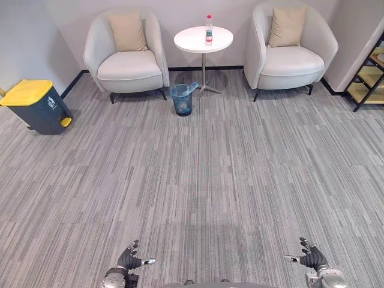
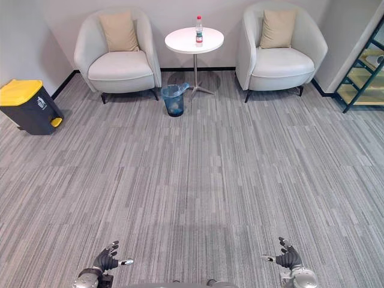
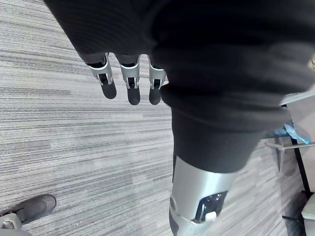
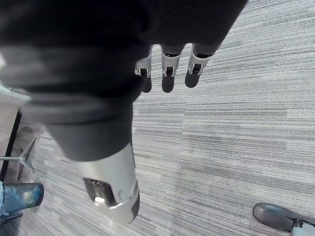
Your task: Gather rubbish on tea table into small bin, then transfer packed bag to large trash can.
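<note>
Grey-carpeted lounge. Bottle (image 1: 209,31) stands on white tea table (image 1: 192,41), upper centre; blue-lined small bin (image 1: 183,102) beside its base; yellow-lidded trash can (image 1: 37,108) upper left. Left hand (image 1: 128,260) and right hand (image 1: 312,258), bottom edge, spread, empty. Nothing gathered yet.

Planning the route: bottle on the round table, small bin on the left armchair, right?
No: the small bin stands on the carpet beside the round table, not on the left armchair, as the left eye view shows. The bottle is on the table.
</note>
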You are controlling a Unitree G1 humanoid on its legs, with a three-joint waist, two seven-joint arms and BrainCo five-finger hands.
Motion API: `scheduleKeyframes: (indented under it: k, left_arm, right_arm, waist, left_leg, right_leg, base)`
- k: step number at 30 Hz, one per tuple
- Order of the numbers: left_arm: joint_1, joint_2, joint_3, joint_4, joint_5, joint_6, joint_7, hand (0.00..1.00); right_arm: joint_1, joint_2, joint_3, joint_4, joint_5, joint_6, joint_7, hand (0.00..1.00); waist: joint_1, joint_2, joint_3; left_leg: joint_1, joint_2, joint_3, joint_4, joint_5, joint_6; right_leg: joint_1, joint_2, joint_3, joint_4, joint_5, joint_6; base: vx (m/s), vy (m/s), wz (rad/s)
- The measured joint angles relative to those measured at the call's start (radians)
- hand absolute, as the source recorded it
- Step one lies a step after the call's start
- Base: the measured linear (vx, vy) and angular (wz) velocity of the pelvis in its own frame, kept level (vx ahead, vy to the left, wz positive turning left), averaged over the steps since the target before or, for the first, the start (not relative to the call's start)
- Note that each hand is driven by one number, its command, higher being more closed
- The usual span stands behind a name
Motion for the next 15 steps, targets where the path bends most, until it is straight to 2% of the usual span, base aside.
scheduleKeyframes:
  k: [7, 15]
  left_arm:
    - [0.002, -0.007, 0.003, 0.027, 0.001, 0.001, 0.002, 0.00]
    - [0.000, -0.007, 0.003, 0.029, 0.000, 0.001, 0.002, 0.00]
  right_arm:
    - [-0.006, 0.021, -0.005, 0.035, 0.021, 0.005, -0.014, 0.00]
    - [-0.022, 0.048, -0.006, 0.058, 0.066, 0.010, -0.013, 0.00]
  waist:
    - [-0.001, 0.004, -0.003]
    - [-0.001, 0.000, -0.005]
  left_leg:
    - [0.008, 0.000, 0.002, -0.024, 0.008, 0.011]
    - [0.013, 0.004, 0.012, -0.058, 0.026, 0.006]
  right_leg:
    - [0.000, 0.003, -0.003, -0.020, 0.012, -0.017]
    - [0.002, 0.013, 0.001, -0.058, 0.033, -0.023]
  base:
    - [-0.08, -0.012, 0.00]
    - [0.01, -0.014, -0.03]
